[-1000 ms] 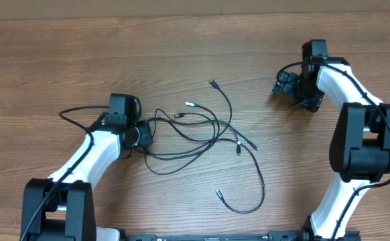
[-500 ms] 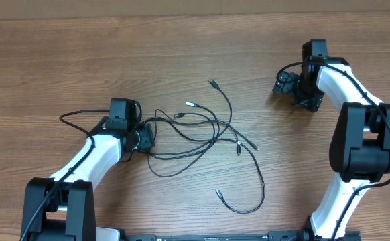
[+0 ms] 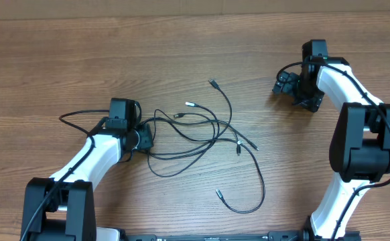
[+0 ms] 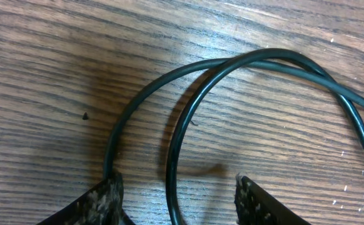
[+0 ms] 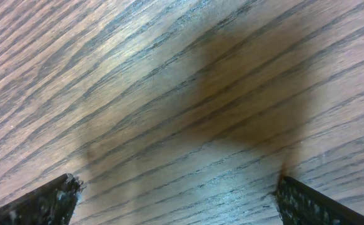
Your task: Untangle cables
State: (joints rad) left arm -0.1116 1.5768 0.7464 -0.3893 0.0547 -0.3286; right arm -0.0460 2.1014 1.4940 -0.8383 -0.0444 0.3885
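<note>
My left end effector (image 4: 177, 199) sits low over the table (image 3: 81, 60) at the left edge of the tangle of cables (image 3: 208, 127). Its jaws are partly open and clamp nothing. In the left wrist view two black strands (image 4: 276, 55) curve as loops across the wood: one runs down into the gap between my fingers (image 4: 104, 200), and the other meets the tip of the left finger. The tangle lies mid-table between my arms, with loose plug ends (image 3: 212, 83) trailing toward the far side and the near right. My right end effector (image 5: 179, 187) hangs well apart at the far right, jaws spread wide, with only bare wood grain beneath.
</note>
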